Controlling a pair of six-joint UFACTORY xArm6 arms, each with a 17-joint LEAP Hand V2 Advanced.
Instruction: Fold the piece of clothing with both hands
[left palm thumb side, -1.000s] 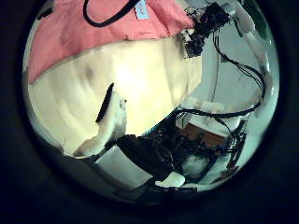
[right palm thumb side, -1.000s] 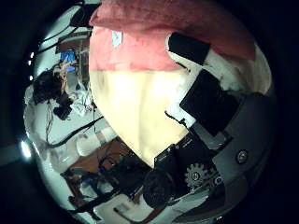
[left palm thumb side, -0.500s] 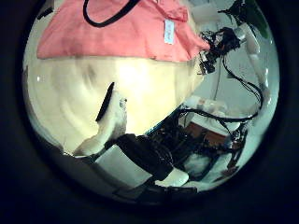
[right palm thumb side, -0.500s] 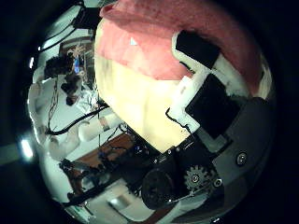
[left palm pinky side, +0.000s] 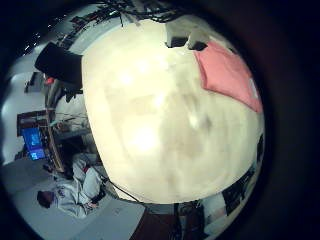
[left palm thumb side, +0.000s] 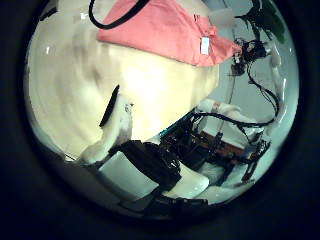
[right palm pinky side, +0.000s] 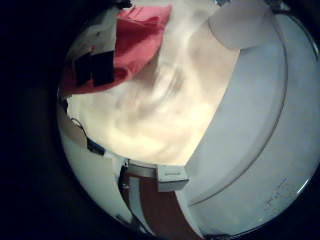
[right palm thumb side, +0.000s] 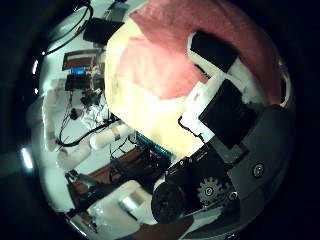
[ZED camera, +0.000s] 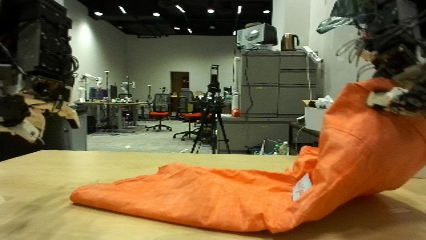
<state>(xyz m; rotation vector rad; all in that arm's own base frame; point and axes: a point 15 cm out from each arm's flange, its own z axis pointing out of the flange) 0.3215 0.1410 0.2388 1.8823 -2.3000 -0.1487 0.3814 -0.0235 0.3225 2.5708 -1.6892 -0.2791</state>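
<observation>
In the outside view an orange garment (ZED camera: 226, 190) lies spread on the wooden table (ZED camera: 53, 170). One end is lifted high by my right hand (ZED camera: 386, 55), whose fingers are curled on the cloth. My left hand (ZED camera: 20, 100) hangs over the bare table, away from the garment, with its fingers relaxed and holding nothing. The right thumb side palm view shows the cloth (right palm thumb side: 170, 50) close under that hand's fingers (right palm thumb side: 215, 50). The left thumb side palm view shows the garment (left palm thumb side: 165, 30) beyond a straight finger (left palm thumb side: 115, 115).
Bare tabletop (left palm pinky side: 160, 130) lies between my left hand and the garment (left palm pinky side: 228, 75). The right little finger side palm view shows the garment (right palm pinky side: 140, 40) on the table near its edge (right palm pinky side: 230, 110). A grey cabinet (ZED camera: 273, 90) stands behind the table.
The cloth fills more of the right thumb side palm view and sits closer under its fingers. The left thumb side palm view has swung, so the garment now appears smaller and farther off.
</observation>
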